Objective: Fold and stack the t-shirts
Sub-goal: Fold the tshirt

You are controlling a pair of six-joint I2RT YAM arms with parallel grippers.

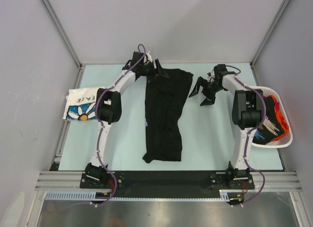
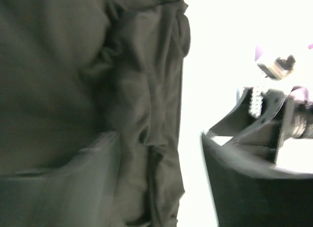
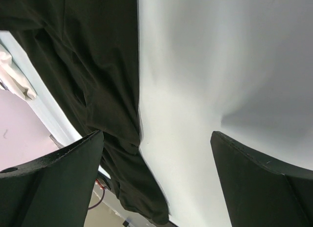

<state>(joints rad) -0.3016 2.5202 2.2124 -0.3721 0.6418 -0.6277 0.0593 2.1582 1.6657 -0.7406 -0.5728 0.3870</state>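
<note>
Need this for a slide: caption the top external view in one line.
Left gripper at the far edge of a long black cloth t-shirt; right gripper open beside it.

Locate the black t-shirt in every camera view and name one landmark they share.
Top external: the black t-shirt lies as a long strip down the middle of the table.
Left wrist: the black t-shirt fills the left two thirds.
Right wrist: the black t-shirt runs from the upper left to the bottom centre.
Shared landmark: the shirt's right edge against the pale table.

right arm (image 1: 243,109) extended, its fingers (image 3: 254,183) spread wide
</note>
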